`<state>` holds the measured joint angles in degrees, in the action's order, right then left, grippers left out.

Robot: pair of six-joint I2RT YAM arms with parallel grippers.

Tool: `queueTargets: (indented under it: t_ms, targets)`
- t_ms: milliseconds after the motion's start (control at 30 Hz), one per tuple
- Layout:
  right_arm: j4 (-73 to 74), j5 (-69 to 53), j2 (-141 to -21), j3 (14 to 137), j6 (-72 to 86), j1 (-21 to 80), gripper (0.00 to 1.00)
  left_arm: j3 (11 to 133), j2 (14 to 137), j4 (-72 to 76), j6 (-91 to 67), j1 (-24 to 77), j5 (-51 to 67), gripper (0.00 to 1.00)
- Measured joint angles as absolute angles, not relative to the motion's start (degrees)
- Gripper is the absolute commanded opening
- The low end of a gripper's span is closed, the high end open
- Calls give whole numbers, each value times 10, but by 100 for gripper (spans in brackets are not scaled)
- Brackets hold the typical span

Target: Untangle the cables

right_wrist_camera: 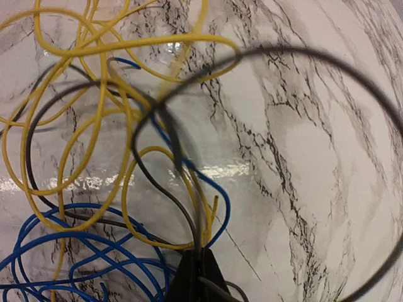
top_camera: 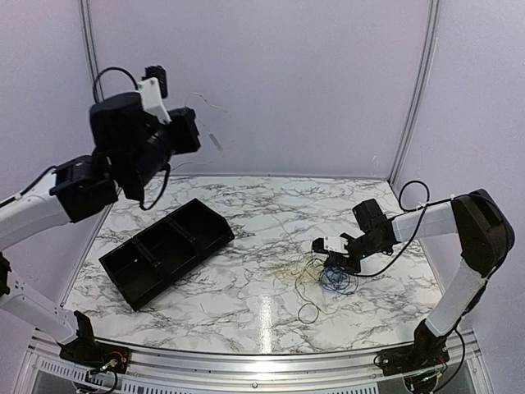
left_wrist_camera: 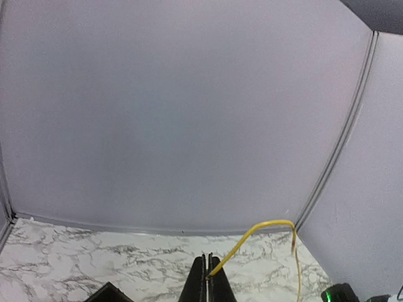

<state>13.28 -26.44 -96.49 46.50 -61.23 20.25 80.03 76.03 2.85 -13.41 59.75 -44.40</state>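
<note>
Your left gripper (left_wrist_camera: 206, 272), raised high, is pinched shut on the yellow wire (left_wrist_camera: 261, 226), while your right gripper (right_wrist_camera: 200, 255) is closed on the black wire (right_wrist_camera: 302, 52), tangled with the blue wire (right_wrist_camera: 224, 207) on the table (top_camera: 246, 304).

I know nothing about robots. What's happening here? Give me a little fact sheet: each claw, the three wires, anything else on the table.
left claw: raised high, shut on the yellow cable
right claw: low at the tangle, shut; the black cable seems pinched in its tips
yellow cable: runs from the left claw down toward the pile
black cable: wide loops crossing the yellow ones
blue cable: bunched coils beside the right claw
black tray: left of the pile, on the marble table
</note>
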Motion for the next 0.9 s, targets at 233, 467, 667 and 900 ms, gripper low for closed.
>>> queueTargets:
  t_ms: [233,467,667,900]
  targets:
    - [131,-261,-959,460,-601,193,0,877,672,-34,-83,582,-507,0]
    - [141,-249,-951,460,-581,192,8,878,648,-93,-64,581,-541,0]
    - [178,-243,-946,472,-554,188,33,879,637,-141,-71,581,-553,0]
    - [267,-252,-885,548,-519,187,74,872,635,-191,-124,570,-556,0]
